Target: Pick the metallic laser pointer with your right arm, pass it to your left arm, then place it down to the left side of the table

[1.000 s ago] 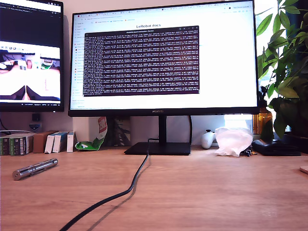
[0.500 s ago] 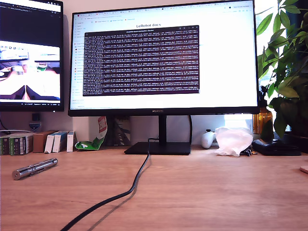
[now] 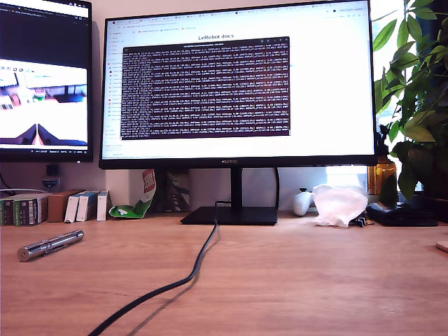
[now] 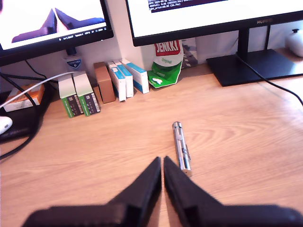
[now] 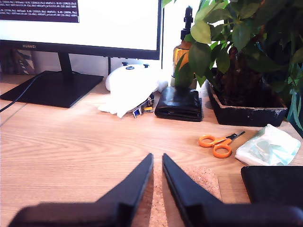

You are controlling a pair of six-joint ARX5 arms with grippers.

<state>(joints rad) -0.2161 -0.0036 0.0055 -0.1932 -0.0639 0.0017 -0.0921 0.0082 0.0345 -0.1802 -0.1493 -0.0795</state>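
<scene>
The metallic laser pointer (image 3: 50, 246) lies on the wooden table (image 3: 315, 280) near the exterior view's left edge, its round flat end toward the camera. Neither arm shows in the exterior view. In the first wrist view the laser pointer (image 4: 182, 149) rests just past and slightly to one side of my first gripper (image 4: 161, 159), whose fingers meet with only a thin slit and hold nothing. My second gripper (image 5: 157, 155) hovers over a cork coaster (image 5: 201, 182), fingers close together and empty, with no pointer in its view.
A black cable (image 3: 189, 276) runs from the monitor stand (image 3: 231, 215) toward the table's front. Small boxes (image 4: 94, 90) and a green bag (image 4: 165, 66) line the back near the pointer. Orange scissors (image 5: 217, 143), a black wallet (image 5: 179, 103), a tissue pack (image 5: 267, 146) and a plant pot (image 5: 246, 111) crowd the second gripper's side.
The pointer and cable have not moved. Only the screens differ: the camera picture on the monitor at the exterior view's left has shifted and the terminal text has scrolled.
</scene>
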